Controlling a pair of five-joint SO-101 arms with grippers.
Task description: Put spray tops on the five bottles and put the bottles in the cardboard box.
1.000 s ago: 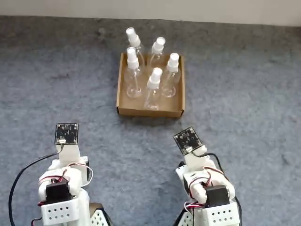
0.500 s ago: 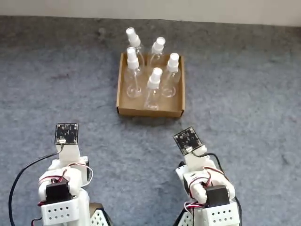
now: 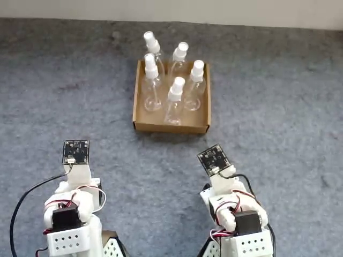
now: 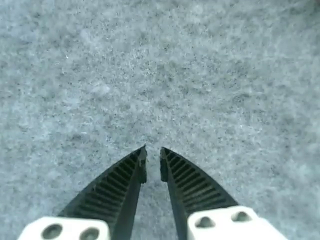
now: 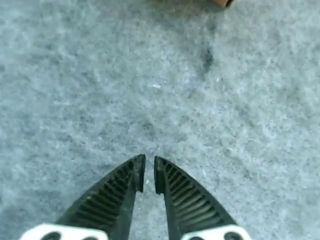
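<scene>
Several clear bottles with white spray tops stand upright in the shallow cardboard box [image 3: 141,120] at the far middle of the table, for instance one at the box's front [image 3: 173,104] and one at its back left [image 3: 152,46]. Both arms sit folded back at the near edge, well short of the box. My left gripper [image 4: 153,163] hangs shut over bare grey felt with nothing between its fingers. My right gripper [image 5: 148,173] is also shut and empty above the felt, and a corner of the cardboard box [image 5: 222,2] shows beyond it.
Grey felt [image 3: 278,118] covers the whole table. A pale wall strip [image 3: 241,10] runs along the far edge. The left arm's base [image 3: 69,225] and the right arm's base [image 3: 236,219] stand at the near edge.
</scene>
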